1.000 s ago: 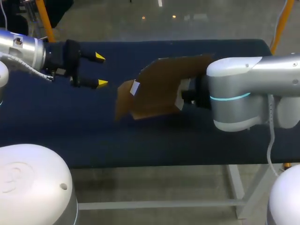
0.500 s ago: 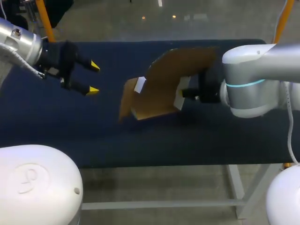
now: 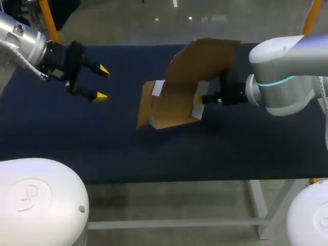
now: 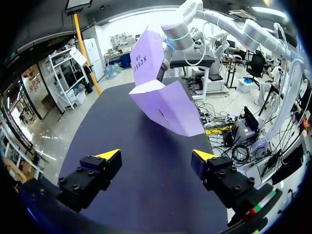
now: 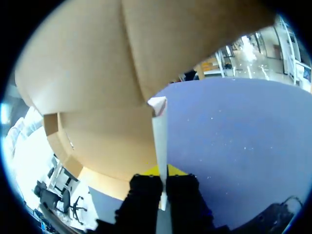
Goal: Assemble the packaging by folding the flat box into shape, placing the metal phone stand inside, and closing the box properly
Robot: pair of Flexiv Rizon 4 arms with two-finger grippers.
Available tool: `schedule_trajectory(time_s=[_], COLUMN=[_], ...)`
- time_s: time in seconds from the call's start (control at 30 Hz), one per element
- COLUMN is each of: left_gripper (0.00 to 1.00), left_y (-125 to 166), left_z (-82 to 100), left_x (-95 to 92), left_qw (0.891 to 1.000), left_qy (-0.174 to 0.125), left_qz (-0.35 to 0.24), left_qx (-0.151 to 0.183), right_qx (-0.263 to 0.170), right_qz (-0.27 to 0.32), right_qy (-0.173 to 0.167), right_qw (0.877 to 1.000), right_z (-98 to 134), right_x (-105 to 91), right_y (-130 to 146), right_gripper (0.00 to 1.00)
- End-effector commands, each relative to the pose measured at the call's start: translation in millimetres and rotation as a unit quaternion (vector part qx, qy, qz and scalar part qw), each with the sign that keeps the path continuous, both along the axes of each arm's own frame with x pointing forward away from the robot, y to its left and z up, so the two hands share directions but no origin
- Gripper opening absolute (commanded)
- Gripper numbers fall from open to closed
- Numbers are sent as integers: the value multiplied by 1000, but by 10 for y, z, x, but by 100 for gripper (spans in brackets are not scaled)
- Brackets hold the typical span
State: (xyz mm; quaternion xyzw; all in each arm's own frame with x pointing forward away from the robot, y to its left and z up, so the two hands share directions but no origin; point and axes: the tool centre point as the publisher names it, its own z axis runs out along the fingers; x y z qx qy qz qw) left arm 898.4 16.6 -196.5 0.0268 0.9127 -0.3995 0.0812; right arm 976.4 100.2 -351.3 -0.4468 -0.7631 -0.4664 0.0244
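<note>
From above, the cardboard box (image 3: 177, 95) leaves most of the right jaws in plain view. A speck of yellow shows by the white flap edge. The right arm (image 3: 287, 77) runs off the side of the view, and so does the left arm (image 3: 20, 41). The box hides the bit of counter (image 3: 118, 138) under it. In the right wrist view the box (image 5: 97, 73) fills most of the sight and its edges are cut off, so its whole shape cannot be told. In the left wrist view the box (image 4: 165, 102) hides the right jaws, and the print on it is too small to tell
</note>
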Motion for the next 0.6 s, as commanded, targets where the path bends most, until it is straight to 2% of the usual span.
schedule_trajectory(time_s=[0.03,0.1,0.27,0.6], left_gripper=[100,100,100,100], left_y=[4,26,68,48], left_z=[11,-28,-140,-238], left_x=[6,38,62,68], left_qw=[1000,1000,1000,999], left_qy=[2,4,9,-7], left_qz=[-1,1,14,15], left_qx=[2,1,4,38], right_qx=[-72,-72,-100,-140], right_qz=[36,32,6,-5], right_qy=[73,86,115,171], right_qw=[994,993,988,975], right_z=[30,16,-63,-104], right_x=[50,85,129,89], right_y=[21,15,24,84], right_gripper=[0,0,0,0])
